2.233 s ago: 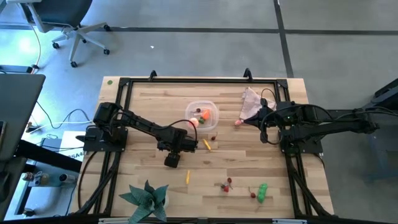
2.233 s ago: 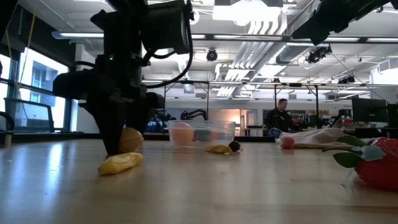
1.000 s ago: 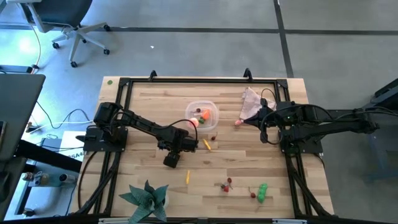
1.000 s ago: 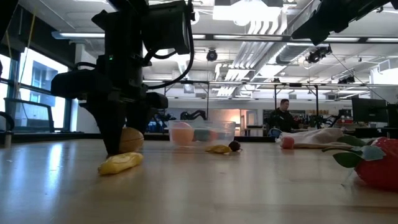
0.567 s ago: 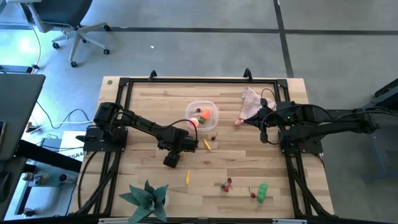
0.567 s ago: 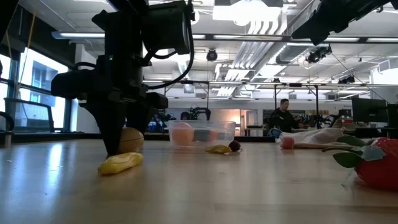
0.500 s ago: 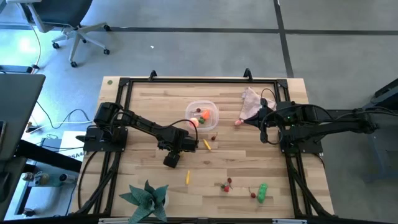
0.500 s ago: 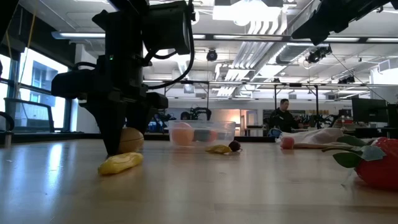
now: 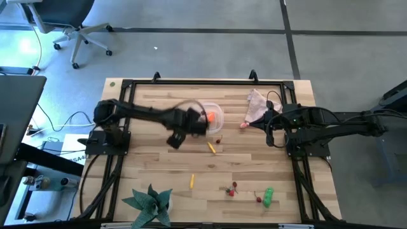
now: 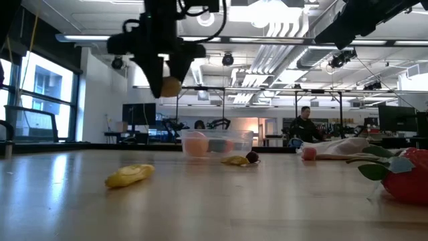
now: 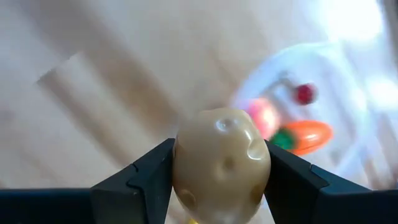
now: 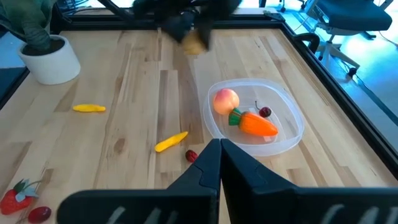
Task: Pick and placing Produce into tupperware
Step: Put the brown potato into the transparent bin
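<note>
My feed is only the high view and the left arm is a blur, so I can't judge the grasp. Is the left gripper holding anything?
Observer: Yes, the left gripper is clamped on the tan potato.
Operator: Is it off the table?
Observer: Yes, the low view shows the potato hanging well above the table.
Operator: What's in the tupperware?
Observer: The tupperware holds a carrot, a peach-coloured piece and a cherry.

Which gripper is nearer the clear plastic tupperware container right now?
Left. The left gripper, holding the tan potato, hangs right at the clear plastic tupperware container's edge. The right gripper waits shut near the table's right side, well away from it.
</note>
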`<state>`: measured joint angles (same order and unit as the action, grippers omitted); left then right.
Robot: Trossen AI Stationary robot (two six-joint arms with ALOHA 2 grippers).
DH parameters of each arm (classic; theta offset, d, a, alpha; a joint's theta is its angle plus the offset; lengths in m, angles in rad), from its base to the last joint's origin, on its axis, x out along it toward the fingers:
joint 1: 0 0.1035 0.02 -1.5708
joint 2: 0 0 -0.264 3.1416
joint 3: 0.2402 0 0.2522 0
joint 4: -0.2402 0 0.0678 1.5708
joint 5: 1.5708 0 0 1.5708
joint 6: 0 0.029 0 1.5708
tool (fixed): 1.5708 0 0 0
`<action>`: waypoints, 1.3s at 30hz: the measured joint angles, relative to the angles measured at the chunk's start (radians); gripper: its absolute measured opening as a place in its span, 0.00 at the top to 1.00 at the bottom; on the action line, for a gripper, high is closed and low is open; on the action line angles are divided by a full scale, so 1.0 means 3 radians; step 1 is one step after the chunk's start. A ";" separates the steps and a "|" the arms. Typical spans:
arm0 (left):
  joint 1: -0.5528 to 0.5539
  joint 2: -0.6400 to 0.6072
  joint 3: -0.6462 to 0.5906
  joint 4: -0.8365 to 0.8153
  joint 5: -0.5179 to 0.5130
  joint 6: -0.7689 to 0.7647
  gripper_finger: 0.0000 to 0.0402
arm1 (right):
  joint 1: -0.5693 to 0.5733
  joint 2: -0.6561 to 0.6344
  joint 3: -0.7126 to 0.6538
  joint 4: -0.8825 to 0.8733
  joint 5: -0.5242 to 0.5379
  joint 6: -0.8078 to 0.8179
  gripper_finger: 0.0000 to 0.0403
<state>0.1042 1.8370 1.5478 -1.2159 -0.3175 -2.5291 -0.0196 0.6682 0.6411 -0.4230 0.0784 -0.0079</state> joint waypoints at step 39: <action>0.1179 0.0705 0.0129 0.1258 0.0876 0.2483 0.50 | -0.0001 -0.0001 0.0000 -0.0008 0.0000 0.0000 1.00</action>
<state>0.4580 2.0484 1.5864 -0.8386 -0.0547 -1.7844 -0.0200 0.6679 0.6411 -0.4253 0.0784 -0.0079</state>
